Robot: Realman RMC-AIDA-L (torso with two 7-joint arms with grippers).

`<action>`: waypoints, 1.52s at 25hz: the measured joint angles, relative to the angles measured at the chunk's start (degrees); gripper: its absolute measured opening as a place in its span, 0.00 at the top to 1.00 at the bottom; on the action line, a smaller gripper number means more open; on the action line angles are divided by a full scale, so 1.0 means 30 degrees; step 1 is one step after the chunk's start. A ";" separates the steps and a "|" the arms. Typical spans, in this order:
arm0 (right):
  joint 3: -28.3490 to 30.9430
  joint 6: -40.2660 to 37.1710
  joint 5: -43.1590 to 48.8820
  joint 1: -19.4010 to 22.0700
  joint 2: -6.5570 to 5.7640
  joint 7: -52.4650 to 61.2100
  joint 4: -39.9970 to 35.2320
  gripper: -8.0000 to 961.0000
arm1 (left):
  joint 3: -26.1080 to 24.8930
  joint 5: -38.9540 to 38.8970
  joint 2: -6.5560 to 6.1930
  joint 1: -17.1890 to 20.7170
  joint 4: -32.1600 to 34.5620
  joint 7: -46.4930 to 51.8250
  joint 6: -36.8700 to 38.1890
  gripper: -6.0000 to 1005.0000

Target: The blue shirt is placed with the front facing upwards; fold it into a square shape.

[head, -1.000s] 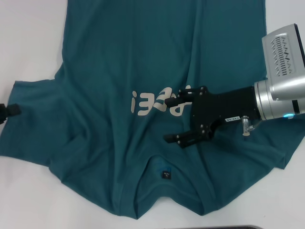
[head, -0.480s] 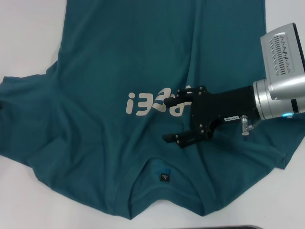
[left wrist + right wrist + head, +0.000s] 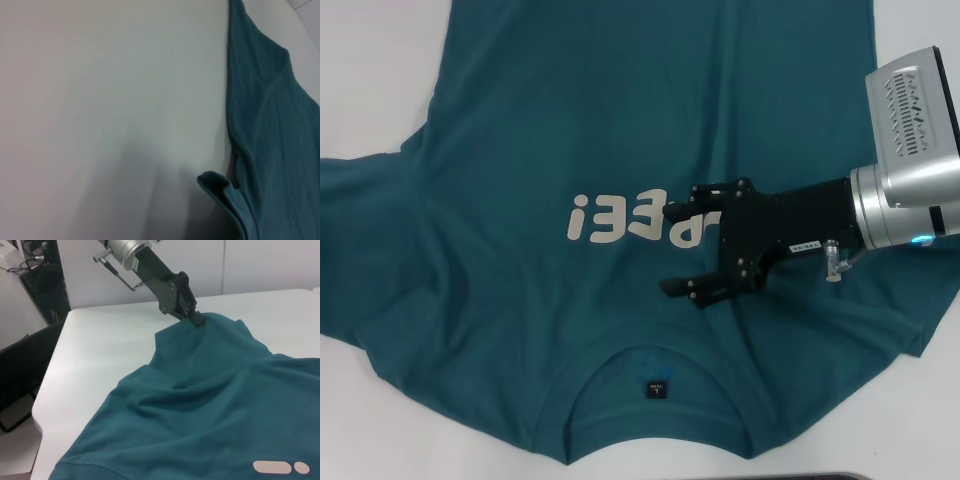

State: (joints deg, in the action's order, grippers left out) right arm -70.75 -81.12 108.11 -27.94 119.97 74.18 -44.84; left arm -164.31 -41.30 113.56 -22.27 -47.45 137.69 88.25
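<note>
1. While the blue shirt (image 3: 620,130) lies front up across the white bench (image 3: 370,60), its off-white chest lettering (image 3: 640,218) reads upside down in the head view; "EE!" is legible, the remaining letters are partly under the right gripper (image 3: 678,250).
2. A small dark neck label (image 3: 657,386) sits inside the ribbed collar (image 3: 650,440), near the bench's near edge; its print is too small to read.
3. Right gripper: over the chest, fingers spread apart, nothing between them.
4. Left gripper (image 3: 196,318): seen only in the right wrist view, pinched on the shirt's sleeve edge at the bench's left side, lifting a peak of cloth.
5. Left wrist view shows only bare bench and a curled shirt hem (image 3: 225,192).
</note>
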 joint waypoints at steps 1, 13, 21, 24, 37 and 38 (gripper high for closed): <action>0.0000 0.0004 0.0000 -0.0004 0.0001 0.0000 0.0002 0.07 | -0.0006 0.0083 -0.0002 -0.0018 -0.0045 0.0041 0.0000 0.99; 0.0000 0.0118 0.0000 -0.0072 0.0030 0.0001 0.0002 0.07 | 0.0082 0.0550 -0.0039 -0.0041 -0.1187 0.0576 0.0841 0.98; -0.0098 0.0260 0.0000 -0.0203 0.0031 0.0000 0.0006 0.07 | -0.0152 -0.0271 -0.0207 -0.0644 -0.0919 0.0557 0.3648 0.98; -0.0148 0.0444 0.0000 -0.0212 0.0030 0.0001 0.0019 0.07 | -0.0125 -0.0701 -0.0174 -0.1106 -0.0205 0.0596 0.4230 0.98; -0.0167 0.0499 0.0000 -0.0225 0.0059 0.0000 0.0035 0.07 | 0.0168 -0.2919 0.1240 -0.1828 0.0830 0.0676 0.3964 0.98; -0.0168 0.0501 0.0001 -0.0223 0.0059 0.0000 0.0036 0.07 | 0.0251 -0.2942 0.1346 -0.1908 0.1088 0.0620 0.3671 0.98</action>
State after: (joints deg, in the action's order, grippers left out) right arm -71.25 -79.62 108.11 -28.61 120.15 74.18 -44.73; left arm -163.56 -50.13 117.59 -28.00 -44.18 139.55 99.27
